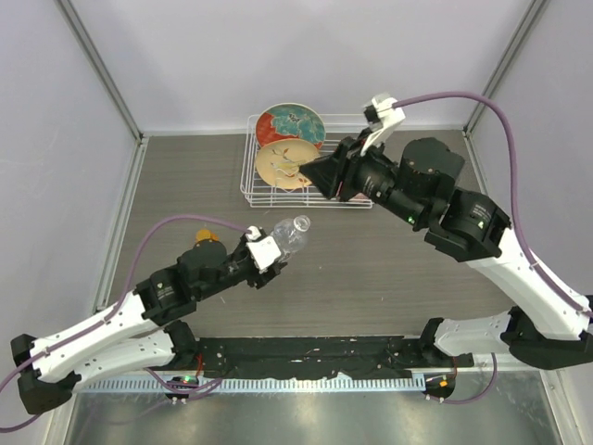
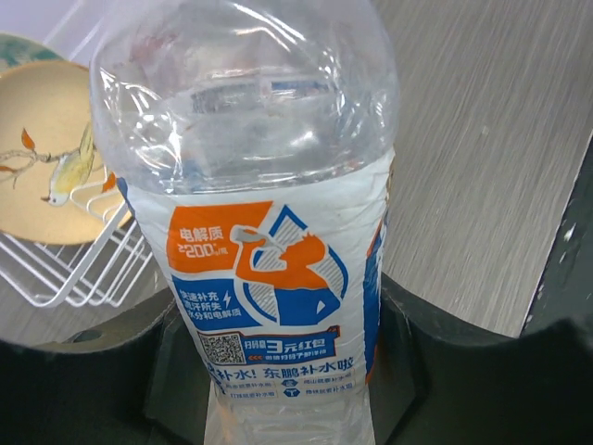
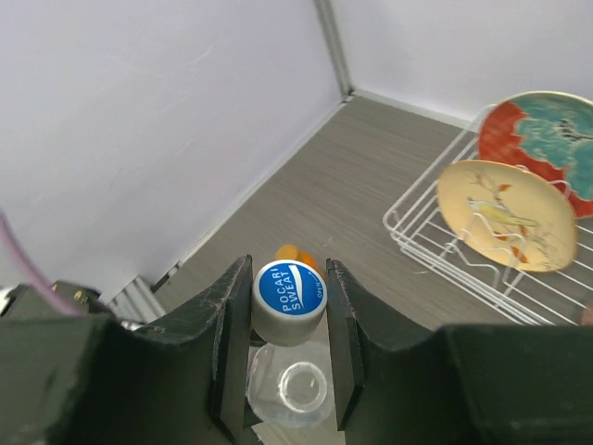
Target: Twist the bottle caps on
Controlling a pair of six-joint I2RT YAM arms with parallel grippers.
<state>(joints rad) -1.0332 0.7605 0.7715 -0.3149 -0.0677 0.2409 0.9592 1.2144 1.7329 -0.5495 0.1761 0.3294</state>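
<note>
Surface: grey wood-grain table (image 1: 389, 269), white walls (image 1: 278, 56) around it.
Rack: white wire rack (image 1: 255, 181) at the far side of the table, holding two plates upright. One is a red and teal plate (image 1: 290, 125), the other a cream plate (image 1: 283, 165) with a painted bird.
Left gripper (image 1: 269, 252): clamped around the body of the clear water bottle (image 1: 292, 234), holding it tilted with its neck pointing toward the rack.
Water bottle mouth: open, no cap on it.
Label (image 2: 269, 287): white, blue and orange, Chinese print. Readable are "电解质 ≥200mg/L", "3元红包" and "补水! 东鹏补水啦", plus a QR code.
Right gripper (image 3: 289, 306): fingers pinch the white cap (image 3: 289, 295) by its sides.
Cap writing: blue top printed "POCARI SWEAT".
Cap position: in the air, apart from the bottle. In the right wrist view it sits just above the open mouth.
Orange bottle (image 1: 206, 239): stands on the table just behind the left arm, left of the water bottle. Cannot tell whether it is capped.
</note>
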